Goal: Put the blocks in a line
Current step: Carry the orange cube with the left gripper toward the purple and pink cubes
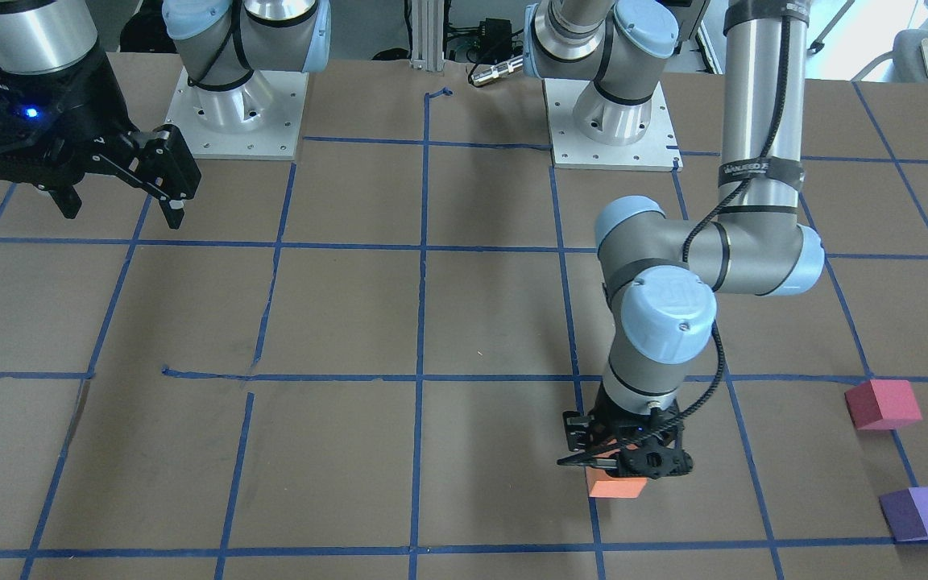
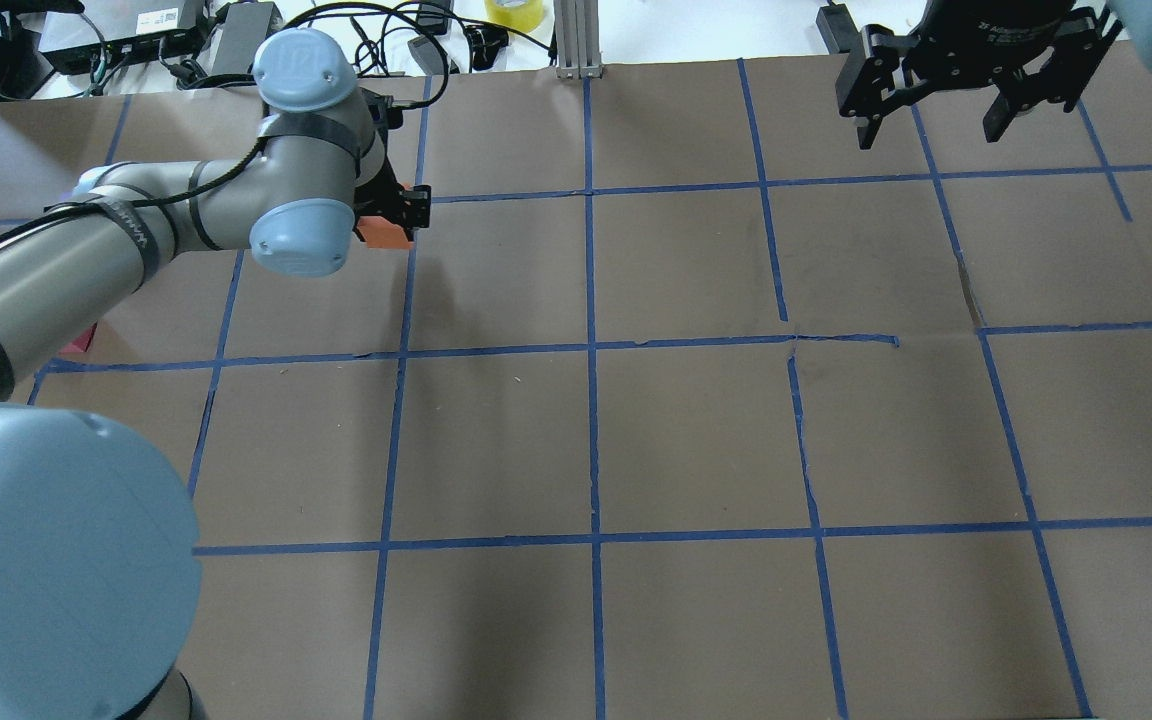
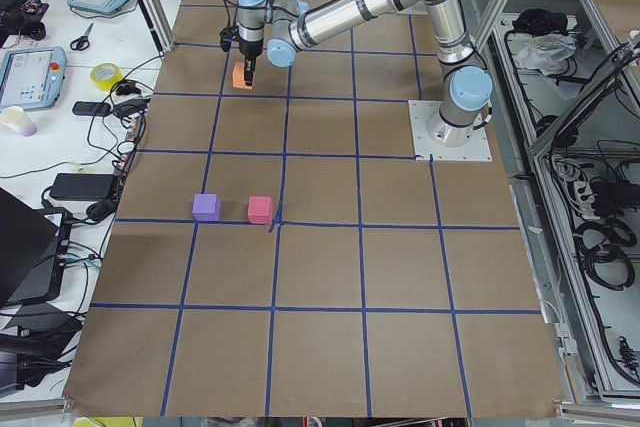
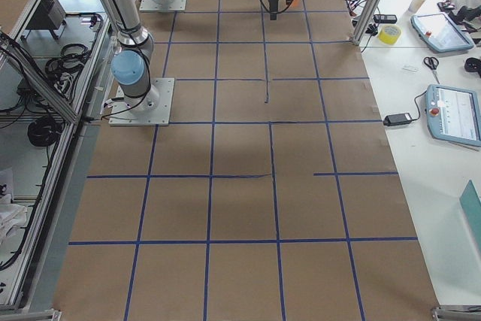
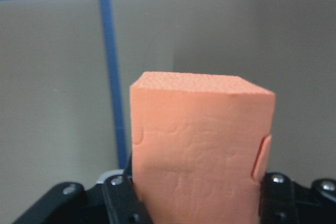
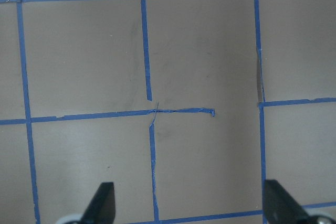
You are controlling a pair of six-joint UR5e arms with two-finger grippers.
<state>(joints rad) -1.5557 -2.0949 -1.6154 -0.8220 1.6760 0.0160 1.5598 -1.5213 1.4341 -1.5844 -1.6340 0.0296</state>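
Observation:
My left gripper (image 1: 625, 461) is shut on the orange block (image 1: 615, 485), low over the table near a blue tape line. In the left wrist view the orange block (image 5: 199, 145) fills the gap between the fingers. The overhead view shows it (image 2: 382, 233) under the left wrist. The pink-red block (image 1: 883, 404) and the purple block (image 1: 923, 513) lie side by side on the table, well apart from the orange one; the exterior left view shows the pink-red (image 3: 260, 210) and the purple (image 3: 206, 207). My right gripper (image 1: 122, 201) is open and empty, held high, far from all blocks.
The table is brown paper with a blue tape grid (image 2: 591, 345). The arm bases (image 1: 238, 121) stand at the robot's edge. Beyond the far edge lie cables, a tape roll (image 3: 104, 75) and tablets (image 4: 451, 114) on a side bench.

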